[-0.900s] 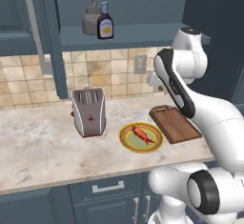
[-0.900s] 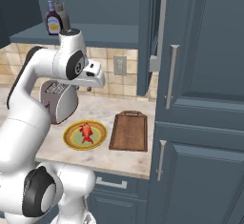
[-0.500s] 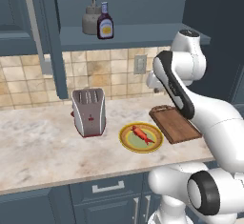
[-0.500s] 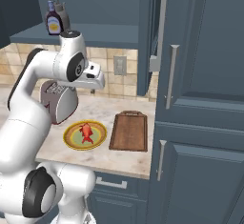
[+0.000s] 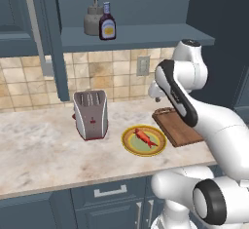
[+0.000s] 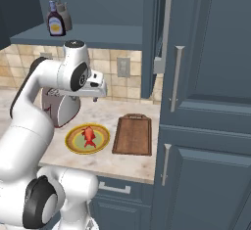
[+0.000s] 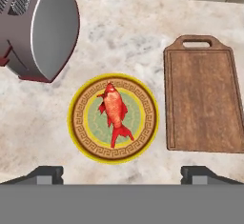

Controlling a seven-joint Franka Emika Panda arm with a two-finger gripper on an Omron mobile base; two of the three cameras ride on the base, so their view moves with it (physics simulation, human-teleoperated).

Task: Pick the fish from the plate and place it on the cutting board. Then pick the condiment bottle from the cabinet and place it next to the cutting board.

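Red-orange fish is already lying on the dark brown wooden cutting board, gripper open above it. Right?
Not quite. The small red-orange fish lies on the round yellow-rimmed plate, beside the bare dark brown wooden cutting board, as the hand view shows. The gripper is open above it.

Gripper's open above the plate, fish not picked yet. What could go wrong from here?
1. The slim red-orange fish lies flat on the round yellow-rimmed plate; the open gripper may strike the plate or slip off it.
2. The silver toaster stands close beside the plate, so a descent drifting that way could clip it.
3. The dark brown sauce bottle touches the grey pot on the shelf; grasping it might knock the pot.
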